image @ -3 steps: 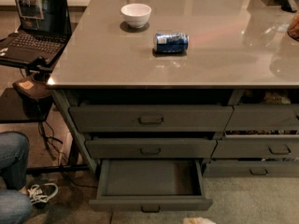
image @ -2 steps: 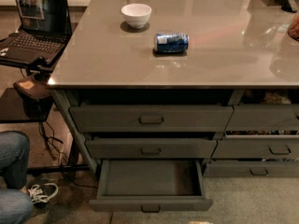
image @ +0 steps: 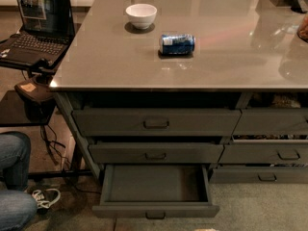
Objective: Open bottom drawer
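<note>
The bottom drawer [image: 155, 211], long axis left to right, juts toward the near side. The gripper is out of view, so I cannot tell its state.

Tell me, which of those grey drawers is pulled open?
The bottom drawer of the left stack: it juts far out, showing its plain grey inside, while the top drawer and middle drawer above sit pushed in. The claw is not in view.
</note>
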Controlling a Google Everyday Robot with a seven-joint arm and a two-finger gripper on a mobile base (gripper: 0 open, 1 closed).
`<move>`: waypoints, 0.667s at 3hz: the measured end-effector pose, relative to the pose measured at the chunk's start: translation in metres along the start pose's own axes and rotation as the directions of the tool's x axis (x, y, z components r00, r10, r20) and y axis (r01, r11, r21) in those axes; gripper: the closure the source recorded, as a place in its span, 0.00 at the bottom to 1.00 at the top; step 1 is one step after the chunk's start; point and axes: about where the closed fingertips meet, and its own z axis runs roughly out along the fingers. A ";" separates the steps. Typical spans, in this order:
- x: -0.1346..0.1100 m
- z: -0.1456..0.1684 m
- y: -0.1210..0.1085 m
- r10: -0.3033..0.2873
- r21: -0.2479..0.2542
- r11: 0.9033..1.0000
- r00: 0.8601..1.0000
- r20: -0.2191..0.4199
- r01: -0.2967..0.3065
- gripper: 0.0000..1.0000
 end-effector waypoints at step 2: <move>0.000 0.000 0.000 0.000 0.000 1.000 1.000 0.000 0.000 0.00</move>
